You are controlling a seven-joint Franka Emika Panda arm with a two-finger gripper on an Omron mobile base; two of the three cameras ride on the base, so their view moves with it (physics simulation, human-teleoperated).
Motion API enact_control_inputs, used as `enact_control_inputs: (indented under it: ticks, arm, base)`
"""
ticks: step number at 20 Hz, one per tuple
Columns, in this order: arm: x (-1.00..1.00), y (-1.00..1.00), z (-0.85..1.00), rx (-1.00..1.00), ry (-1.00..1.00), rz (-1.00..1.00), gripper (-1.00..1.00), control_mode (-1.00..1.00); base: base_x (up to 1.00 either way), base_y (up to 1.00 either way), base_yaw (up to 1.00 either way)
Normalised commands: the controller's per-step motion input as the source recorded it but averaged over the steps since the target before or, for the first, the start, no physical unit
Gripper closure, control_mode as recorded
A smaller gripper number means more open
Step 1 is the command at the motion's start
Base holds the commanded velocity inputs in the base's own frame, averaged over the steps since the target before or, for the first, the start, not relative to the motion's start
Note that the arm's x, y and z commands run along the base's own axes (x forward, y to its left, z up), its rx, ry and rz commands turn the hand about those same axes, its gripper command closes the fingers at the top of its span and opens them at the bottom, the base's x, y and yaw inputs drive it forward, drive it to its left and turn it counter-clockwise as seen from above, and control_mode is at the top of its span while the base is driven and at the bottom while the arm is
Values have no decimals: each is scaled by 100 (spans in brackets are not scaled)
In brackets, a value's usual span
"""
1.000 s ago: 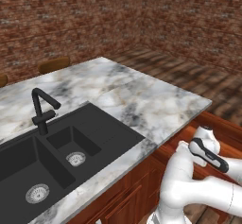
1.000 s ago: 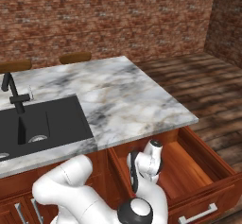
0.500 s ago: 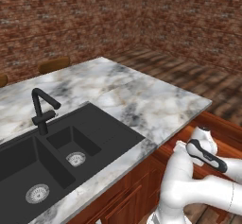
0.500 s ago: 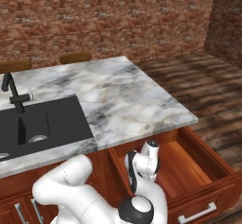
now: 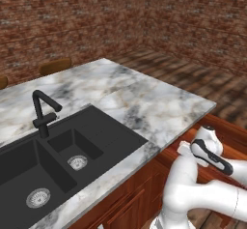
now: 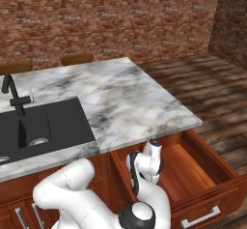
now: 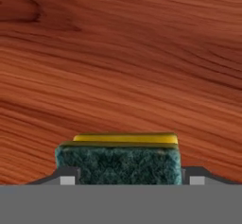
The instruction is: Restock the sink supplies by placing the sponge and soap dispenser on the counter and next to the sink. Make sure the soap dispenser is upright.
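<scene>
Standing bare beside the black sink [image 5: 72,146], the marble worktop [image 5: 144,102] awaits supplies; below it the open wooden drawer [image 6: 193,175] takes the arm. Down there the end effector [image 7: 124,180] sits wide open, a fingertip at each end of the sponge [image 7: 118,161], apparently clamping it. Soft, light, compressible; grip across the short ends, gently.

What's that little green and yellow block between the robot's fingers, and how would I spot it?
Start at the open wooden drawer under the marble counter, right of the black sink, where the arm reaches down. In the hand view, the sponge sits between the gripper tips above the drawer's wood. Its rough dark green face over a thin yellow layer sets it apart.
</scene>
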Motion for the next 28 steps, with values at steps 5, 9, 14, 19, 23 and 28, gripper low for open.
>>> enact_control_inputs:
  ticks: [5,9,14,19,23,28]
  arm:
    - [-10,-17,66,0,0,0,100,-100]
    - [-14,-18,59,0,0,0,100,-100]
    - [-44,-24,48,0,-2,0,100,-100]
    - [-63,-8,82,0,-11,0,100,-100]
    - [-31,5,100,0,-16,0,100,-100]
    - [-6,24,100,-2,-18,0,100,-100]
  base:
    - [0,0,0]
    - [0,0,0]
    - [0,0,0]
    - [0,0,0]
    - [0,0,0]
    - [0,0,0]
